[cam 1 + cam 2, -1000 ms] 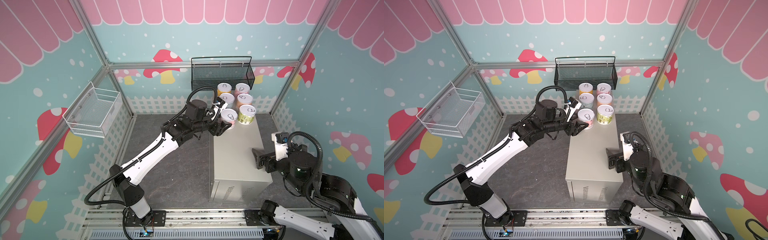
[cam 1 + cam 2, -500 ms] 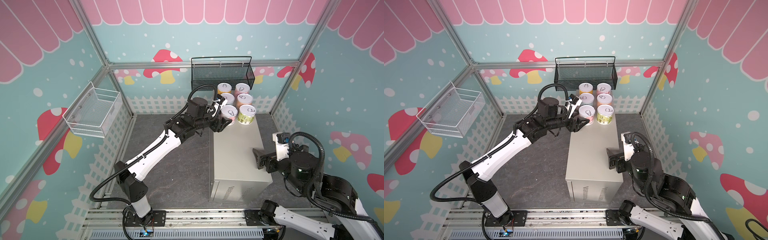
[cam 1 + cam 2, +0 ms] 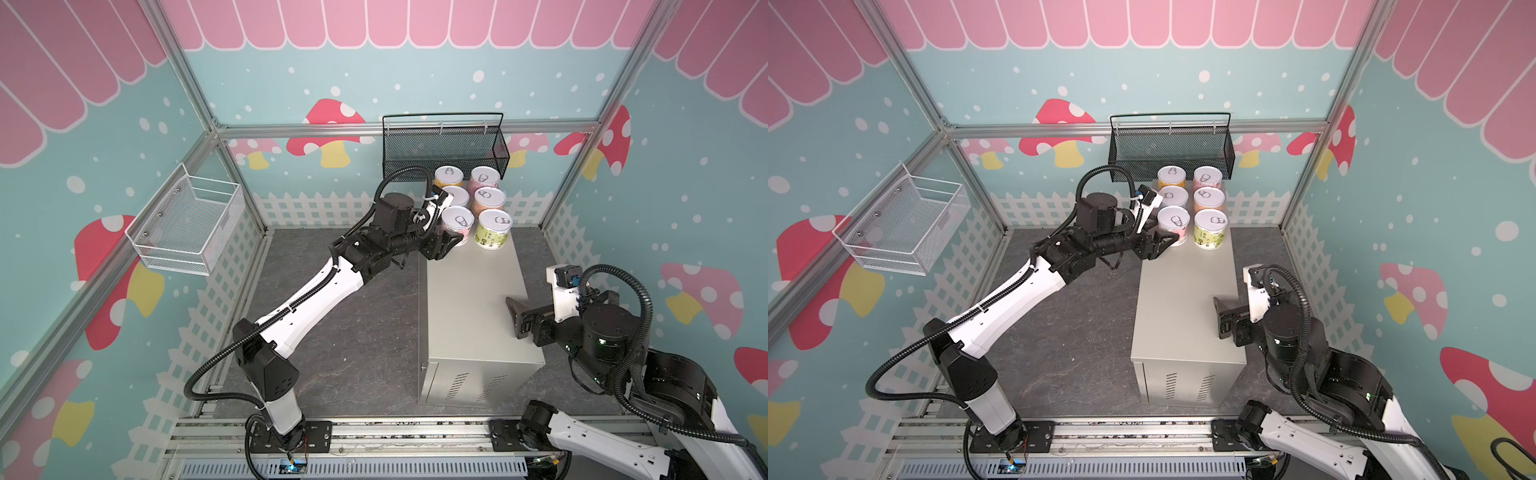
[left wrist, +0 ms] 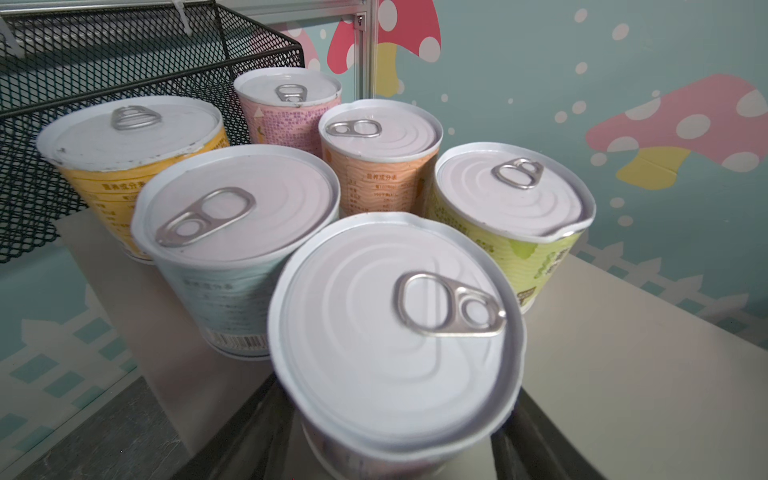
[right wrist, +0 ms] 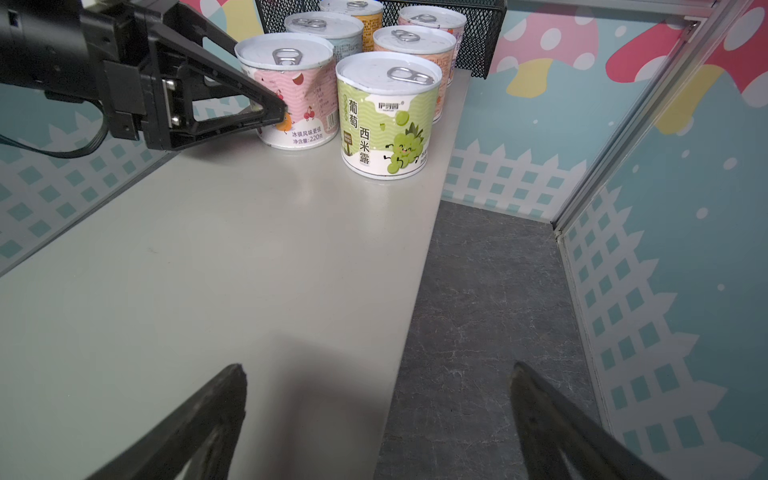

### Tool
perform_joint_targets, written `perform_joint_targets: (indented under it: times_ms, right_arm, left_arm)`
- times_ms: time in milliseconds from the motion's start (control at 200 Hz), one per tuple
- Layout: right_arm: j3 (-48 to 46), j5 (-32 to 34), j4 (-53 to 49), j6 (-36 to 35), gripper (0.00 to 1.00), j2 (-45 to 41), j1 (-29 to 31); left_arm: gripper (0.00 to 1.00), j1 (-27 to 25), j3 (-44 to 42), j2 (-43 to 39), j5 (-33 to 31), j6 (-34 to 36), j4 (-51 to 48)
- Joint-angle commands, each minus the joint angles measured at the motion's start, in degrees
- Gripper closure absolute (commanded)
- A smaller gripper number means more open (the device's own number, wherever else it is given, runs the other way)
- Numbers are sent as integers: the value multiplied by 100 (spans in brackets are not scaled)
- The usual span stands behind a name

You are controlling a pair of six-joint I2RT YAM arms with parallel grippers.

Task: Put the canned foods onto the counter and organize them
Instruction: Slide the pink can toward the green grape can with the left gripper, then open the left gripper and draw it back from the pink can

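Six canned foods stand in two rows of three at the far end of the counter (image 3: 469, 299) (image 3: 1183, 299) (image 5: 208, 270). The far pair is yellow (image 3: 448, 174) (image 4: 133, 137) and pink (image 3: 484, 176) (image 4: 286, 95). Light blue (image 3: 456, 194) (image 4: 237, 208) and orange (image 3: 489, 198) (image 4: 380, 137) come in front of them. Nearest are green (image 3: 494, 224) (image 5: 386, 120) and pink-white (image 3: 457, 220) (image 3: 1173, 218) (image 4: 395, 332) (image 5: 299, 91). My left gripper (image 3: 446, 245) (image 3: 1163, 245) (image 4: 390, 419) (image 5: 270, 110) is shut on the pink-white can, which is upright with its base at the counter top. My right gripper (image 3: 514, 318) (image 3: 1219, 318) (image 5: 376, 374) is open and empty at the counter's right edge.
A black mesh basket (image 3: 444, 149) hangs on the back wall just behind the cans. A white wire basket (image 3: 187, 224) hangs on the left wall. Dark stone floor (image 5: 478, 291) lies on both sides of the counter.
The left gripper has carried the pink-white can slightly toward the back, up against the light blue can, and the can now stands more upright. The right arm has not moved.
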Motion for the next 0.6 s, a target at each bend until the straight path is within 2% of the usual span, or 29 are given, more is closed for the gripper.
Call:
perform_joint_targets:
  times_ms: [0, 315, 485, 595]
  right_arm:
    - [-10, 49, 105, 14, 1, -31, 32]
    - [-5, 35, 114, 3, 1, -28, 32]
    - [-18, -3, 140, -29, 1, 0, 33]
    - [-16, -21, 166, -47, 0, 11, 31]
  left_arm:
    - [30, 81, 36, 236, -21, -68, -363]
    - [29, 87, 40, 261, 64, -83, -358]
    - [12, 89, 14, 164, 65, -121, -354]
    - [7, 89, -69, 15, 108, -144, -320]
